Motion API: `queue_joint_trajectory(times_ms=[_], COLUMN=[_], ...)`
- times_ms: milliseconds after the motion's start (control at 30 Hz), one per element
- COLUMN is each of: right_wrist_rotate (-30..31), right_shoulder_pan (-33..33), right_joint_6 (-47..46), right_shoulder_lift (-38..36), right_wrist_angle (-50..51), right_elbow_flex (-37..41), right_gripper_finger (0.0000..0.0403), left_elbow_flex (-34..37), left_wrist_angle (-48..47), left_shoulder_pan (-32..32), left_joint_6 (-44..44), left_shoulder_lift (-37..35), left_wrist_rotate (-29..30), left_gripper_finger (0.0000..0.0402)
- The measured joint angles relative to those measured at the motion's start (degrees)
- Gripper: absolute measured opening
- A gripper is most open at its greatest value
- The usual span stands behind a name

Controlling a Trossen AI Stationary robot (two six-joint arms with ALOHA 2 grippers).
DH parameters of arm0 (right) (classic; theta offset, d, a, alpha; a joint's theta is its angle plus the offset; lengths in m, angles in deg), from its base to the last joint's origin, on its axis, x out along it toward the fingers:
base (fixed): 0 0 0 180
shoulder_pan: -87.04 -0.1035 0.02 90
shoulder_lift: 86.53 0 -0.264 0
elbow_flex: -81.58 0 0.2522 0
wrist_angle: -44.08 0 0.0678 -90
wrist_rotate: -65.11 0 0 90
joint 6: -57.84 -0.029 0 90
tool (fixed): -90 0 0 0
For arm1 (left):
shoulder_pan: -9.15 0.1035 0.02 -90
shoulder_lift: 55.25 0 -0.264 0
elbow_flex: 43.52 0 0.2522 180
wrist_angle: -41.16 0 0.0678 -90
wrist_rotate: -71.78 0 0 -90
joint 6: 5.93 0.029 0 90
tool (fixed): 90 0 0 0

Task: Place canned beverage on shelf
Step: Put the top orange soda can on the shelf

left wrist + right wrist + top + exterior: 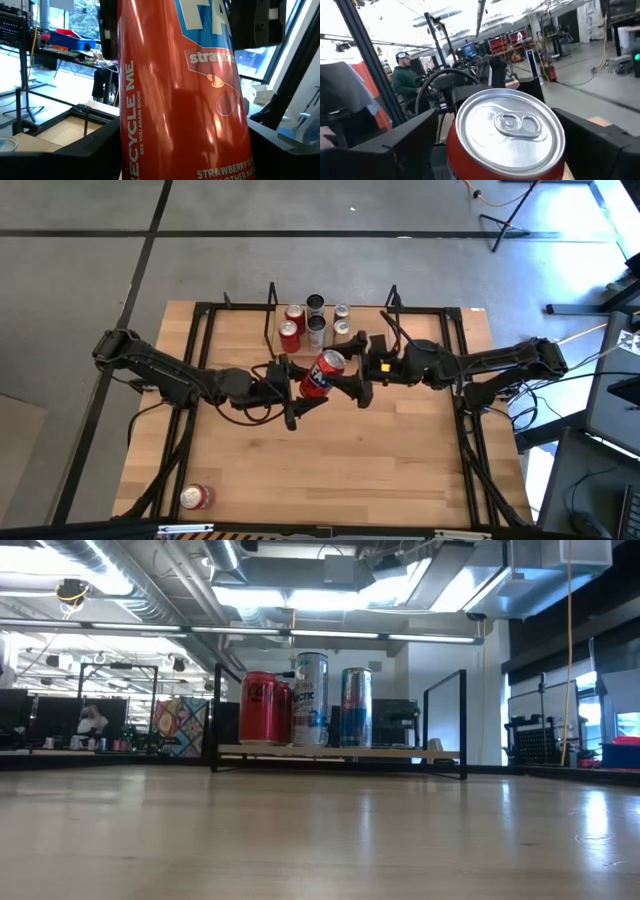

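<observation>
A red and blue can [322,373] hangs above the middle of the table, between my two grippers. It is tilted, with its silver top [332,361] toward the far right. My left gripper [300,392] comes from the table's left and is shut on the can's lower part. My right gripper [345,380] comes from the right and is open around its top end. The shelf [340,751], a low wood board with black wire ends, stands at the far middle [320,340] and holds several upright cans [310,700]. The low view shows neither gripper. My left gripper has the can's red side wall [150,125] between its two fingers [55,155], which lie across the can low on its body. The can is lifted clear of the table and tilted. My right gripper comes at the can from its top end, one finger [395,140] on each side of the wall just below the silver lid [507,127]. The fingers lie along the can. They also show on its upper part in the left wrist view [255,25].
Another red can [196,497] stands upright near the table's near left corner. The black table frame [200,340] runs along both sides. The shelf's wire ends [445,720] stand up. Bare wood lies between the shelf and the near edge.
</observation>
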Motion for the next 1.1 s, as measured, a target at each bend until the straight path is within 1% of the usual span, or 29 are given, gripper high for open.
queue_joint_trajectory(times_ms=[100,200,400,467,533,700,767,833,1000,1100], right_wrist_rotate=[-4.1,-9.9,-18.2,-21.2,-22.8,-25.4,-25.8,-27.0,-26.8,-26.8], right_shoulder_pan=[1.3,3.2,6.0,7.1,8.0,9.2,9.0,9.0,9.0,9.0], right_joint_6=[-5.0,-9.0,-9.3,-9.2,-9.1,-10.2,-10.1,-10.2,-9.4,-8.7], right_shoulder_lift=[0.0,0.0,0.1,0.1,0.0,0.1,1.1,2.2,2.7,2.7], right_wrist_angle=[3.9,13.8,29.4,33.2,35.5,36.2,34.4,35.0,32.5,30.9], right_elbow_flex=[-0.6,-2.5,-6.9,-8.5,-9.2,-9.2,-9.3,-9.2,-9.1,-9.2], right_gripper_finger=[0.0366,0.0366,0.0366,0.0366,0.0366,0.0366,0.0366,0.0366,0.0366,0.0353], left_elbow_flex=[0.0,0.0,0.0,0.0,0.0,0.0,0.0,0.0,0.0,0.0], left_wrist_angle=[-1.2,-3.4,-11.8,-12.9,-13.8,-13.5,-13.6,-13.6,-13.6,-13.6], left_shoulder_pan=[-0.2,-0.4,-0.9,-0.9,-0.9,-0.7,-0.4,-0.4,-0.3,-0.4], left_joint_6=[-1.0,-2.5,-7.7,-8.5,-9.0,-9.1,-9.1,-9.1,-9.4,-9.4], left_shoulder_lift=[0.0,0.0,-0.1,-0.1,-0.1,0.0,0.0,0.0,0.0,-0.1], left_wrist_rotate=[-0.1,0.0,-1.7,-2.4,-2.7,-3.1,-3.3,-3.2,-3.2,-3.2], left_gripper_finger=[0.0293,0.0293,0.0293,0.0293,0.0293,0.0293,0.0293,0.0293,0.0293,0.0293])
